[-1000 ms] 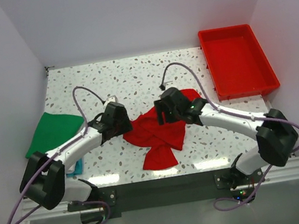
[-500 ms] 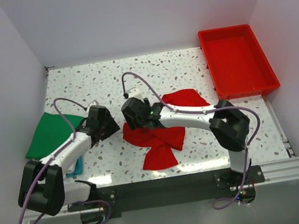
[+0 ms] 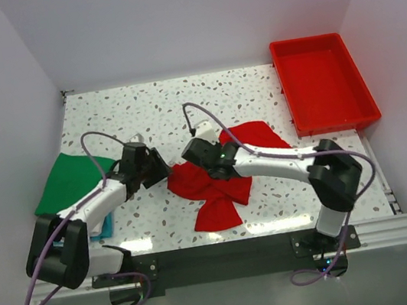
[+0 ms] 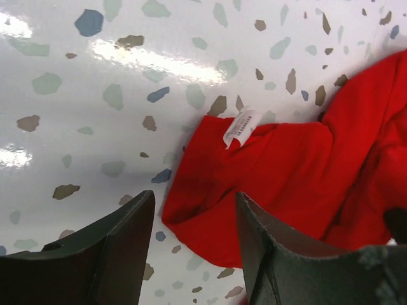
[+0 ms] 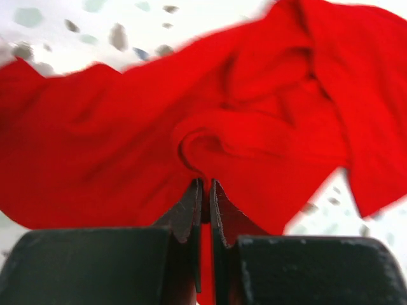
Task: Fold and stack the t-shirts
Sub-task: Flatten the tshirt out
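In the top external view, a crumpled bright red cloth t-shirt (image 3: 217, 189) lies near the middle of the speckled white terrazzo tabletop (image 3: 180, 102), toward its near edge. A flat green cloth t-shirt (image 3: 69, 181) lies at the left edge, and a sliver of teal cloth (image 3: 107, 228) shows just beside it under the left arm. A rigid red plastic tray (image 3: 322, 87) sits at the far right, close to the red shirt's right end. The left hand (image 3: 161, 167) is at the red shirt's left edge; the right hand (image 3: 188, 155) is on its upper left part.

In the left wrist view, the left hand (image 4: 194, 198) is released, its two dark fingers (image 4: 121, 254) spread wide above the shirt's edge, where a small white label (image 4: 240, 127) sticks out onto the tabletop.

In the right wrist view, the right hand (image 5: 205, 185) is clenched, its fingertips pinching a raised fold of the red t-shirt; the picture is slightly blurred.
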Robot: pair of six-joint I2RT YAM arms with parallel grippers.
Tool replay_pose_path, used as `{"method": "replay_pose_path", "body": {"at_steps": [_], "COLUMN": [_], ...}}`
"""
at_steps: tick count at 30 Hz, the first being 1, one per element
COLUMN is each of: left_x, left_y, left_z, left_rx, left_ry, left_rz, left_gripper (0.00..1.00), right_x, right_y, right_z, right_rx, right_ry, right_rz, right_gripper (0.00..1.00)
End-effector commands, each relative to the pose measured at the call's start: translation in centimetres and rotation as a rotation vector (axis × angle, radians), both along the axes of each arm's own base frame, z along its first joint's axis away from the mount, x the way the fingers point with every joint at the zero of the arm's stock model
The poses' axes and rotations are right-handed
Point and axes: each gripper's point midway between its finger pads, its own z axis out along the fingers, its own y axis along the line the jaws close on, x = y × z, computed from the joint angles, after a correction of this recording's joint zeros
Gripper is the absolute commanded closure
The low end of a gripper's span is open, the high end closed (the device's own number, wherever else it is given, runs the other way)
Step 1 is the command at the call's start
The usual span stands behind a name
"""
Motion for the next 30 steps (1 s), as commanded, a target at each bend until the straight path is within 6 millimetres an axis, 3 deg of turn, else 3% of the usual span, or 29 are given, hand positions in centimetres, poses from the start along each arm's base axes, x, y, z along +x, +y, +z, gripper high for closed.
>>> {"method": "replay_pose_path", "body": {"at_steps": [1,3,6,7,8,12,17,21,24,25,27,28,30], "left_x": [0.6,0.3,-0.3,-0.6,-0.6,-1.5,-1.5,-1.3,-0.5,0.3,1.0,1.9,2.6], "left_y": [-2.1,-3.1,-4.5,-4.7,-4.5,-4.7,-4.4,-4.2,-3.7,-4.0,-3.5,-3.8,-3.3], "left_z": [1.2,1.4,1.2,0.7,0.5,-0.9,-1.5,-3.0,-2.7,-1.8,-0.5,0.9,2.7], "left_rx": [-0.039,-0.037,-0.024,-0.01,0.02,0.098,0.163,0.204,0.242,0.243,0.27,0.265,0.279], "left_ry": [-0.078,-0.093,-0.093,-0.081,-0.074,-0.026,-0.017,0.024,0.017,-0.006,-0.028,-0.058,-0.088], "left_rz": [-0.105,-0.154,-0.205,-0.215,-0.205,-0.202,-0.196,-0.194,-0.164,-0.154,-0.132,-0.124,-0.1], "left_gripper": [0.41,0.4,0.39,0.39,0.39,0.38,0.36,0.36,0.51,0.65,0.8,0.95,1.0], "right_x": [-0.7,-1.4,-2.3,-2.6,-2.8,-3.8,-4.3,-3.9,-3.3,-3.1,-2.8,-2.6,-2.2], "right_y": [-5.7,-8.5,-12.8,-14.0,-15.6,-19.2,-21.1,-21.1,-21.2,-21.3,-21.7,-21.7,-22.3], "right_z": [5.8,7.6,7.4,8.4,7.6,7.9,9.0,10.1,11.5,12.1,13.0,14.0,15.1], "right_rx": [0.022,0.043,0.025,0.061,0.053,0.063,0.08,0.1,0.125,0.135,0.135,0.15,0.161], "right_ry": [-0.122,-0.145,-0.13,-0.144,-0.122,-0.115,-0.138,-0.154,-0.182,-0.193,-0.208,-0.225,-0.251], "right_rz": [-0.114,-0.16,-0.233,-0.254,-0.286,-0.353,-0.386,-0.388,-0.386,-0.389,-0.391,-0.392,-0.401], "right_gripper": [1.0,1.0,1.0,1.0,1.0,1.0,1.0,1.0,1.0,1.0,1.0,1.0,1.0]}}
